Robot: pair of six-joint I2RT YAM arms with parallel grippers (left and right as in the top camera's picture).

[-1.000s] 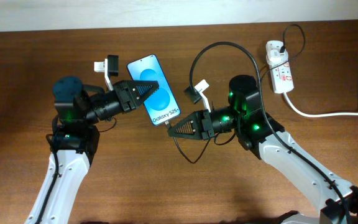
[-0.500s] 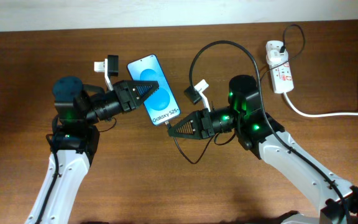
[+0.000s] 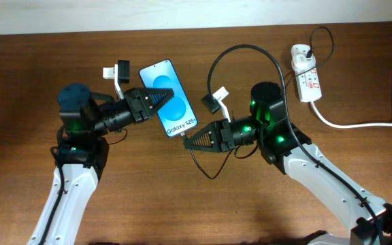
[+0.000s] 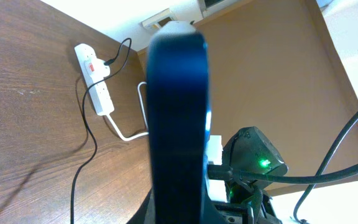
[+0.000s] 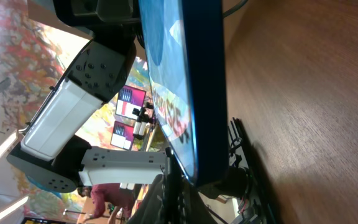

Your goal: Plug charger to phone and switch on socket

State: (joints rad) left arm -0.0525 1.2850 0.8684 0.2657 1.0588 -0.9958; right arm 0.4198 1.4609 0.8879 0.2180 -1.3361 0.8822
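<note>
Phone (image 3: pixel 177 114) "Galaxy S25+" in left fingers (image 3: pixel 154 100); charger (image 3: pixel 247 47) in right fingers (image 3: pixel 197 141).

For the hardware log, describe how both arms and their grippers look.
Both arms: white lower links, black upper joints, green indicator lights. The left arm has a blue-grey cap. The left gripper and right gripper are black tapered wedges with ribbed sides, each with a white camera bracket beside it.

The phone (image 3: pixel 180 112) shows "Galaxy S25+" on its screen.
</note>
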